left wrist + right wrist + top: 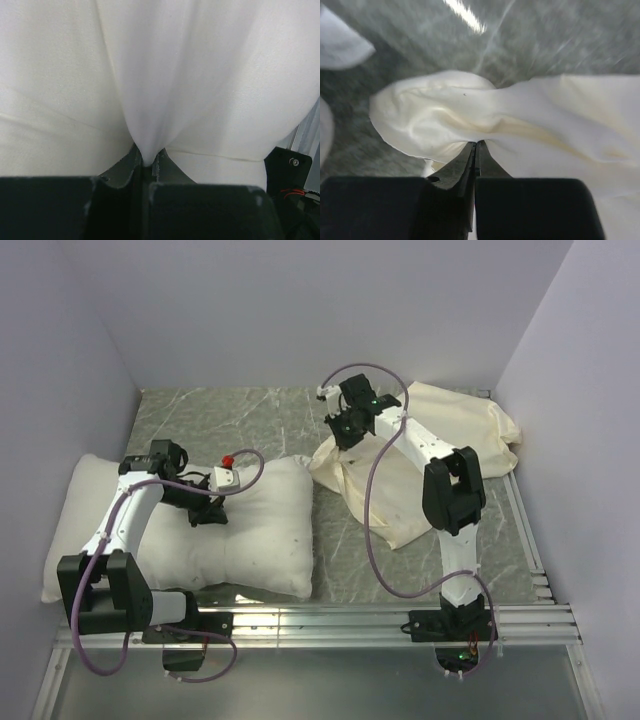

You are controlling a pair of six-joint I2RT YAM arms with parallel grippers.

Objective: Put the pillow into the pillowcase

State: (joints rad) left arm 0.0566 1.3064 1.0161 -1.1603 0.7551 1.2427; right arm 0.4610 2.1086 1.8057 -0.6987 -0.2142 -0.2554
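Note:
The white pillow (245, 530) lies at the near left of the table. My left gripper (207, 513) is shut on a pinch of its top fabric; the left wrist view shows the pillow (200, 75) drawn into a fold between the jaws of the left gripper (148, 161). The cream pillowcase (455, 425) lies crumpled at the far right. My right gripper (345, 432) is shut on its raised left edge. In the right wrist view the pillowcase (520, 115) is pinched between the closed jaws of the right gripper (476, 144).
Lilac walls (60, 360) close in the left, back and right sides. A metal rail (340, 625) runs along the near edge by the arm bases. Marbled grey tabletop (250, 420) shows between and behind the two fabrics.

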